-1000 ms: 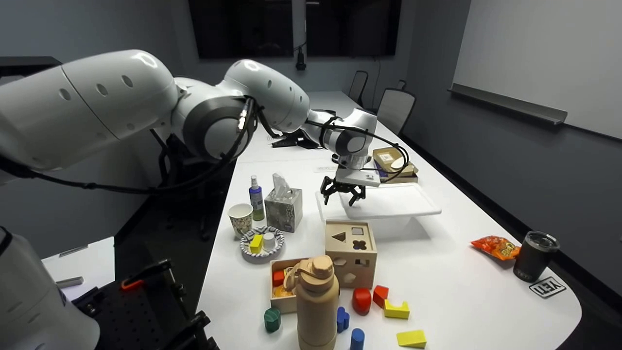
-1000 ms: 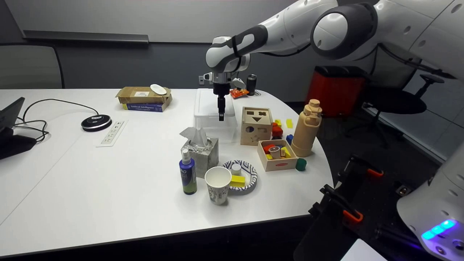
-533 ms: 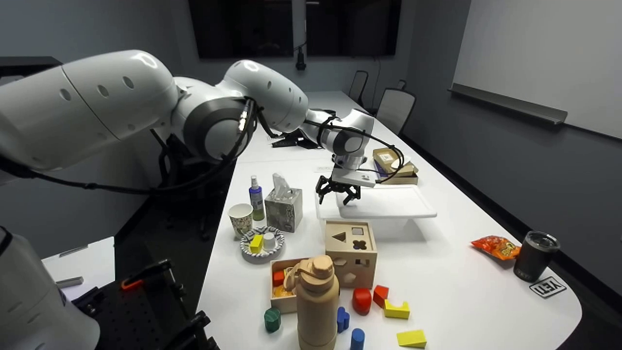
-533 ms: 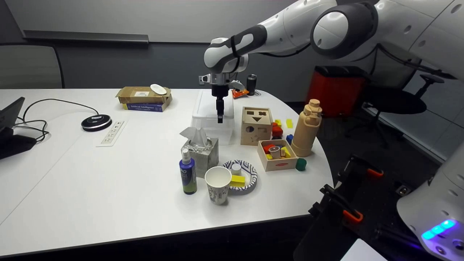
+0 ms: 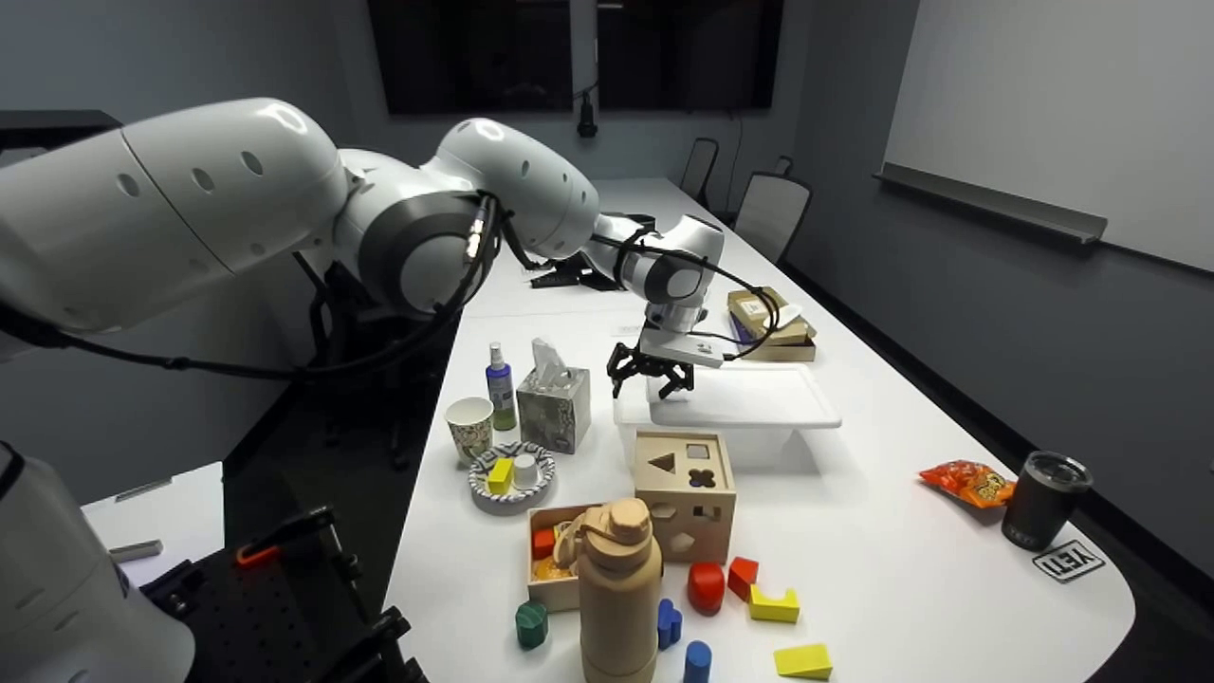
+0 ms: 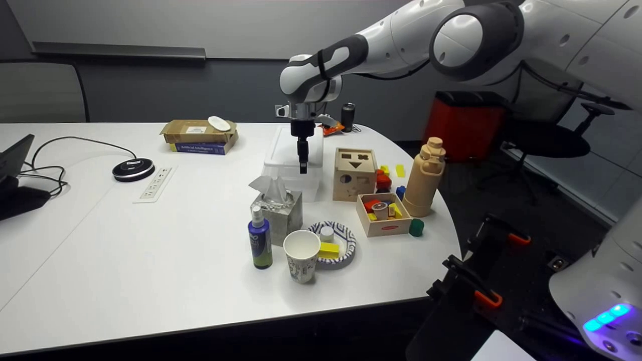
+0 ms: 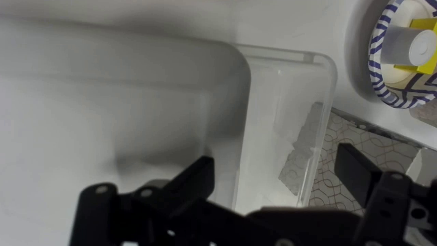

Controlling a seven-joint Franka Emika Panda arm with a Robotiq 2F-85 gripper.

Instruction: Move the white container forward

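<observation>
Table (image 5: 901,569): white, carrying the objects. White container (image 5: 749,394): on the table, white-topped, clear-walled, the white stopping short of one end. Shape-sorter box (image 5: 688,507): wooden, just beside the container's long side. Flask (image 5: 619,607): tan; foot cropped in an exterior view. Tool (image 7: 275,167): fingers spread wide, one above the white top, one past the clear rim; contact cannot be told. Tissue box (image 6: 288,220): close by the container's end, touching or not unclear; masks a lower corner in an exterior view. Plate (image 7: 375,65): patterned, bearing white cylinder (image 7: 400,46) and yellow block (image 7: 423,24); cropped in the wrist view. Wooden tray (image 5: 554,594): holding blocks (image 5: 543,544), partly behind the flask in an exterior view. Paper cup (image 6: 302,260): upright, beside the plate. Spray bottle (image 6: 260,244): upright, near the tissue box.
</observation>
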